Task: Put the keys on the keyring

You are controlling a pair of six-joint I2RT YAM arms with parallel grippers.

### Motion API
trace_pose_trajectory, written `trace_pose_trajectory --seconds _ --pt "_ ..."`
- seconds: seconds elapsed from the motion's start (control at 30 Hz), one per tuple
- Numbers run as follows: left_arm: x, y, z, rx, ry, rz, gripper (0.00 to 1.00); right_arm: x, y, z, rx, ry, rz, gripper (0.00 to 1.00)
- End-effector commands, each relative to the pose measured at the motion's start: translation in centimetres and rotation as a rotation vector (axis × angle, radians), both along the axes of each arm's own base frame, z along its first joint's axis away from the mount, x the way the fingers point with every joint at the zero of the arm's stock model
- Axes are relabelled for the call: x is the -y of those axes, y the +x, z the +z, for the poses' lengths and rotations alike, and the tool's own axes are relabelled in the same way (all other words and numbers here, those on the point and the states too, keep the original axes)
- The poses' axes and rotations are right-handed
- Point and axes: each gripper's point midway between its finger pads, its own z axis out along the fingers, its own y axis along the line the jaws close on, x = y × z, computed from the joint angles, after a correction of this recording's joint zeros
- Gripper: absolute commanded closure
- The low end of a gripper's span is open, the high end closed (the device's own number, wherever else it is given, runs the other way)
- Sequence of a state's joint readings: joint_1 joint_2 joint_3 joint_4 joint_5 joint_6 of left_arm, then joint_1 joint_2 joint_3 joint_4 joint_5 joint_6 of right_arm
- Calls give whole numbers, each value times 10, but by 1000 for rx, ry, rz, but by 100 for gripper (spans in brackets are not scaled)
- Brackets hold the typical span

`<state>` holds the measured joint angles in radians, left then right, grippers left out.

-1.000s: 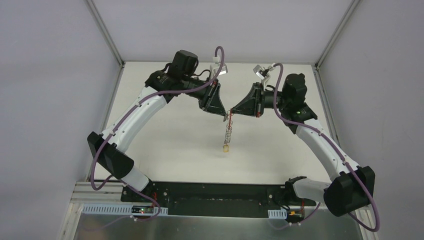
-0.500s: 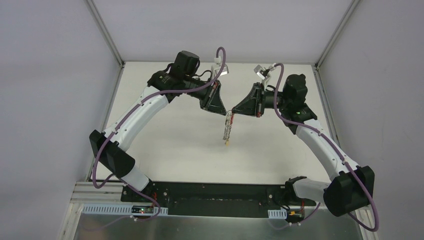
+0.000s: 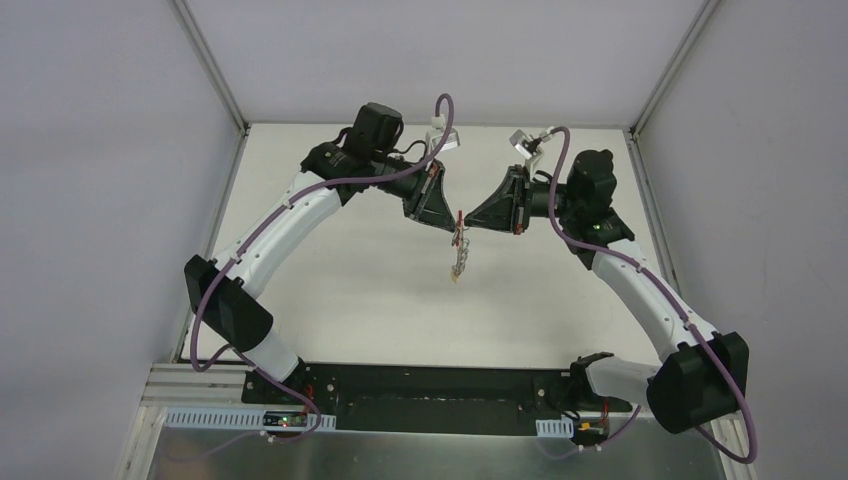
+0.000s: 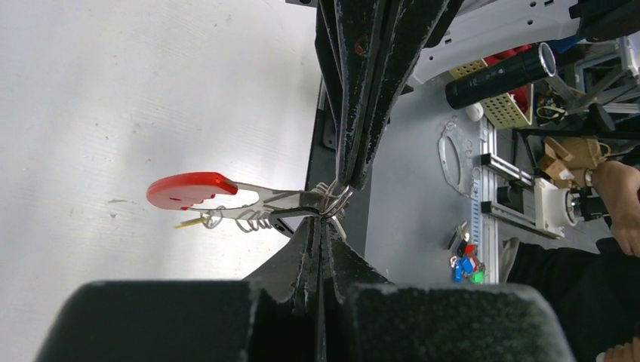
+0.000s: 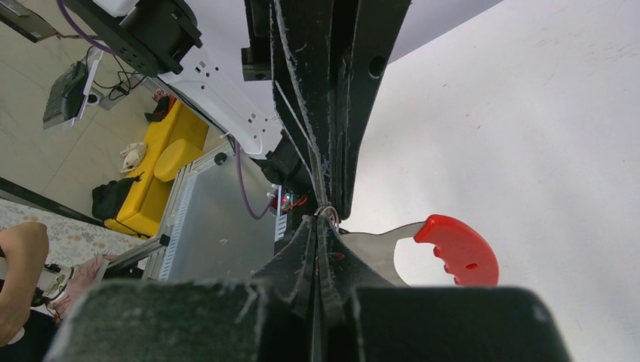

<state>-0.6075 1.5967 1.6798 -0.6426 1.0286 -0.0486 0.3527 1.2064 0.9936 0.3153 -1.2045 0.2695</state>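
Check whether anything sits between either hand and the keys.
Nothing visible does. The left hand and the right hand are both pinched shut on the top rings of the keys, tip to tip; the bunch hangs below them.

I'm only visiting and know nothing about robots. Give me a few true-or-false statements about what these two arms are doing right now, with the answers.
1. The left hand and the right hand meet tip to tip. True.
2. The keys lie loose, held by neither hand. False: they hang from both hands.
3. The strap joined to the keys has a red end. True.
4. The left hand is wide open. False: it is shut on the keys.
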Motion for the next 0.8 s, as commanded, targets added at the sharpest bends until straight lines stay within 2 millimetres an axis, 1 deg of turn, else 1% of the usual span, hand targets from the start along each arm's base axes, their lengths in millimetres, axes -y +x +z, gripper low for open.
trace_pose_trajectory --seconds 0.0,0.33,0.57,0.73,0.77 --pt "8 -3 3 -60 -47 -33 100 4 -9 17 91 43 14 100" --pt "10 -6 -5 -117 -46 -50 100 6 -9 20 105 51 8 100" --pt "9 -9 -7 -117 -45 -54 100 8 -7 20 105 51 0 100" --pt "9 -7 -5 -106 -44 -50 100 8 -8 20 101 53 4 100" --pt "8 -6 -5 -98 -40 -47 95 8 -8 19 101 53 3 100"
